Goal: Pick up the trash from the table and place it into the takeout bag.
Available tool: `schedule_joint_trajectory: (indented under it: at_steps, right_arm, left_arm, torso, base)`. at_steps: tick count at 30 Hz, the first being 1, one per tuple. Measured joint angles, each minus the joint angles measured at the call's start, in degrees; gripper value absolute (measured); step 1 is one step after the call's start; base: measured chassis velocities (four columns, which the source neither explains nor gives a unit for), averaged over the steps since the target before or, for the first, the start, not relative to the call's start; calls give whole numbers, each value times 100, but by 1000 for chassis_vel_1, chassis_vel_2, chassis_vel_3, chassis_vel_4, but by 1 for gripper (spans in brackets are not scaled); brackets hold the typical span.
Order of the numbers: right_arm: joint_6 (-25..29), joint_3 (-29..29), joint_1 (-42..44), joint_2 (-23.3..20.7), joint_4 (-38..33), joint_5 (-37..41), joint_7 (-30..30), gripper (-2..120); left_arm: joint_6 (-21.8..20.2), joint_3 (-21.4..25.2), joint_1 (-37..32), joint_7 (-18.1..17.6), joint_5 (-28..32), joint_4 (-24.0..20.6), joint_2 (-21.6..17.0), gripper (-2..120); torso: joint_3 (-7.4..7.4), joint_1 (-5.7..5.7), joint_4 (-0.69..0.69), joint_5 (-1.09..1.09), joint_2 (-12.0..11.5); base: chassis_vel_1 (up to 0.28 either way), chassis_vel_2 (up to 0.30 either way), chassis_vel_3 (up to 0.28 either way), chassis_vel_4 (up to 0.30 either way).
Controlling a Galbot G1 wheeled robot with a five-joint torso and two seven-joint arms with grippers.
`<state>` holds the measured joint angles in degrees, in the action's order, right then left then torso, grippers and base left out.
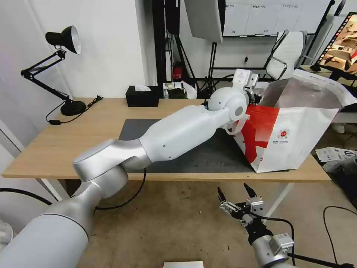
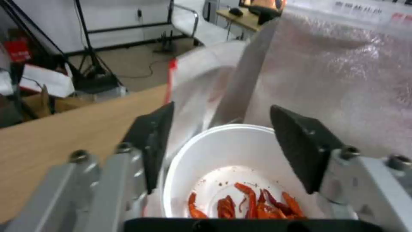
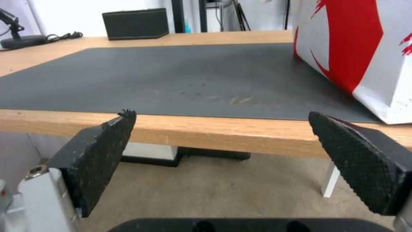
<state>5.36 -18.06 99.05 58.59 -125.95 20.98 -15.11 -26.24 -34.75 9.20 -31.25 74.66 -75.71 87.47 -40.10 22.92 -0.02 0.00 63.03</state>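
- Reaching across the tabletop (image 1: pixel 74 137), our left arm ends at the mouth of the takeout bag (image 1: pixel 297 137), and the left hand (image 2: pixel 223 141) hangs over the bag's near rim, just inside the foil lining.
- We see in the left wrist view that this hand is spread wide, its two black pads well apart and gripping nothing; the white bowl (image 2: pixel 227 161) sits between and below them inside the bag, with red chili shells (image 2: pixel 253 204) in its bottom.
- We cannot see the bowl from the head view, where the bag's wall and our own wrist cover it.
- The bag stands at the right end of the dark mat (image 1: pixel 200 152), leaning a little, its base close to the tabletop's front edge and its far side close to the right end of the tabletop.
- Left of the bag the mat lies bare, giving open room as far as the black tissue box (image 1: pixel 142 96) at the back edge and the desk lamp (image 1: pixel 63 67) at the far left corner.
- Our right hand (image 1: pixel 238 193) waits below the tabletop's front edge, in front of the bag, also spread wide and holding nothing.
- From the right wrist view we look level along the mat to the bag's red graphic (image 3: pixel 352 42), with the wooden front edge just ahead of the pads (image 3: pixel 103 158).
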Motion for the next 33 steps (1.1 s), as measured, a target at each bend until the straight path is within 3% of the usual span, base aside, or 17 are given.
schedule_joint_trajectory:
  at_steps: [3, 4, 7, 8, 11, 12, 13, 14, 15, 16, 19, 20, 22, 24, 28, 29, 33]
  right_arm:
    - [0, 0, 0, 0, 0, 0, 0, 100]
    - [0, 0, 0, 0, 0, 0, 0, 100]
    - [0, 0, 1, 0, 0, 0, 0, 100]
    - [0, 0, 1, 0, 0, 0, 0, 100]
    - [0, 0, 0, 0, 0, 0, 0, 100]
    - [0, 0, 0, 0, 0, 0, 0, 100]
    - [0, 0, 0, 0, 0, 0, 0, 100]
    - [0, 0, 0, 0, 0, 0, 0, 100]
    - [0, 0, 0, 0, 0, 0, -1, 100]
    - [0, 0, 0, 0, 0, 0, -1, 100]
    - [0, 0, 0, 0, 0, 0, 0, 100]
    - [0, 0, 0, 0, 0, 0, 0, 100]
    - [0, 0, 0, 0, 0, 0, -1, 100]
    - [0, -1, 0, -1, 1, 0, -2, 100]
    - [0, 0, 0, 0, 1, 0, -1, 100]
    - [0, 0, 0, 0, 0, 0, -1, 100]
    - [0, 0, 0, 0, 0, 0, 0, 100]
  left_arm:
    - [21, 129, -28, -83, -38, -531, -477, 84]
    - [21, 129, -28, -83, -38, -531, -477, 84]
    - [55, 322, -86, -93, -128, -1149, -1112, 97]
    - [55, 322, -86, -93, -128, -1149, -1112, 97]
    - [165, 611, -303, -105, -214, -1793, -1842, 100]
    - [165, 611, -303, -105, -214, -1793, -1842, 100]
    - [236, 726, -456, -73, -283, -2046, -2112, 100]
    - [306, 777, -559, -9, -337, -2195, -2256, 100]
    - [477, 912, -893, 208, -521, -2578, -2674, 100]
    - [477, 912, -893, 208, -521, -2578, -2674, 100]
    - [681, 1592, -2035, 795, -1108, -3350, -3685, 100]
    - [681, 1592, -2035, 795, -1108, -3350, -3685, 100]
    - [763, 2266, -2874, 1032, -1483, -3764, -4202, 100]
    - [731, 3307, -4149, 1250, -1768, -4352, -4697, 100]
    - [681, 3877, -4844, 1289, -1881, -4664, -4872, 100]
    - [674, 4260, -5478, 1297, -2068, -4886, -4916, 100]
    - [677, 4720, -6376, 1346, -2464, -5085, -4691, 100]
  torso:
    - [-1, 0, 4, -1, 0]
    - [-1, 0, 4, -1, 0]
    - [0, 0, 1, -1, 0]
    - [0, 0, 1, -1, 0]
    - [0, 0, 3, -3, 0]
    - [0, 0, 3, -3, 0]
    - [0, 0, 3, -3, 0]
    - [0, 0, 3, -2, 0]
    - [0, 0, 0, -2, 0]
    - [0, 0, 0, -2, 0]
    - [-1, 0, 4, -5, 0]
    - [-1, 0, 4, -5, 0]
    - [0, 0, 5, -6, 0]
    - [0, -1, 6, -6, 0]
    - [1, -1, 4, 1, 1]
    - [1, -1, 4, 1, 1]
    - [1, -1, 0, 1, 1]
  base:
    - [0, 0, 0, 0]
    - [0, 0, 0, 0]
    - [0, 0, 0, 0]
    - [0, 0, 0, 0]
    - [0, 0, 0, 0]
    - [0, 0, 0, 0]
    - [0, 0, 0, 0]
    - [0, 0, 0, 0]
    - [0, 0, 0, 0]
    - [0, 0, 0, 0]
    - [0, 0, 0, 0]
    - [0, 0, 0, 0]
    - [0, 0, 0, 0]
    - [0, 0, 0, 0]
    - [0, 0, 0, 0]
    - [0, 0, 0, 0]
    - [0, 0, 0, 0]
